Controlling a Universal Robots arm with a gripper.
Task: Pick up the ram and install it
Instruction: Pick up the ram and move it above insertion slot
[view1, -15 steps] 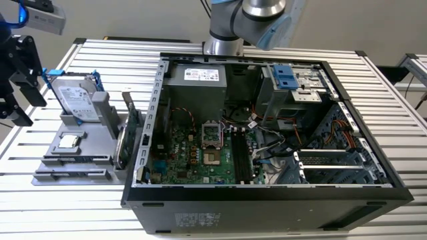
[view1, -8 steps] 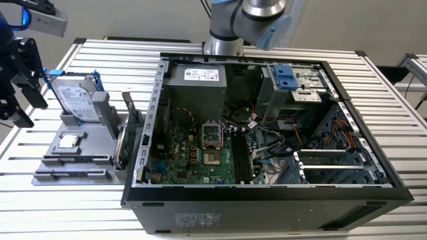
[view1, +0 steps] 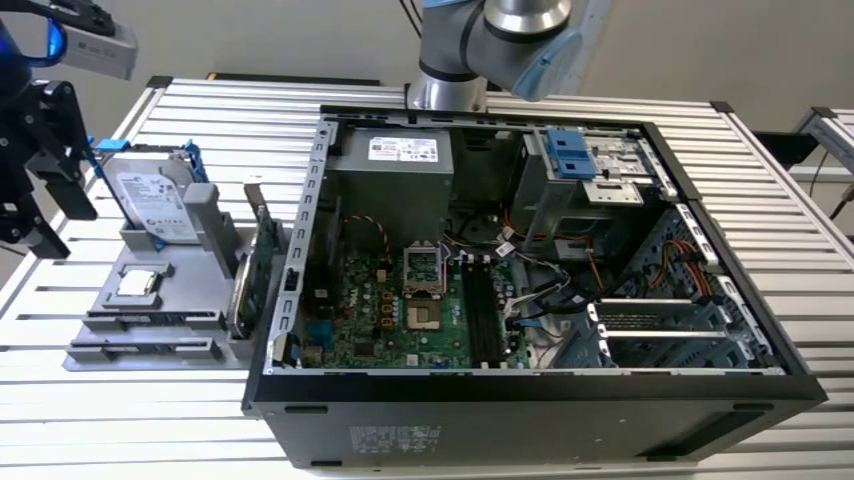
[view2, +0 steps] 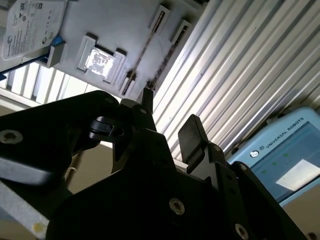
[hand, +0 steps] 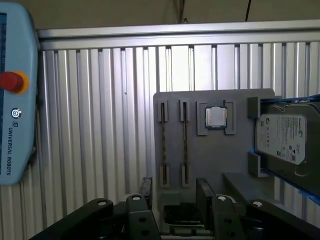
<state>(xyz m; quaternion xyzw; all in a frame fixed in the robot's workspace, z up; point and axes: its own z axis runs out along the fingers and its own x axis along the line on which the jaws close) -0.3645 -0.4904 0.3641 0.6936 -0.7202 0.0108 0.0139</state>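
So the ram (hand: 185, 142) is sitting edge-up in one of the two long slots of the gray holder (hand: 215, 165), the slot closer to the processor chip (hand: 216, 117), which has its own square pocket in the holder. The other slot shows a similar thin strip, and I can't tell if that's a second stick. The hard drive (hand: 287, 142) in its blue frame stands on the holder's far side from the slots.

The gripper (hand: 175, 192) hangs above the holder's outer edge, clear of it. Its two black fingers (hand: 205, 192) are spread apart with nothing between them, so the ram isn't picked up yet.

The open computer case (view1: 534, 390) sits just beside the holder, on the exterior view's right. Both rest on the ribbed metal table (hand: 100, 125). A light blue pendant (hand: 15, 100) lies well apart from the holder, past its slot side.
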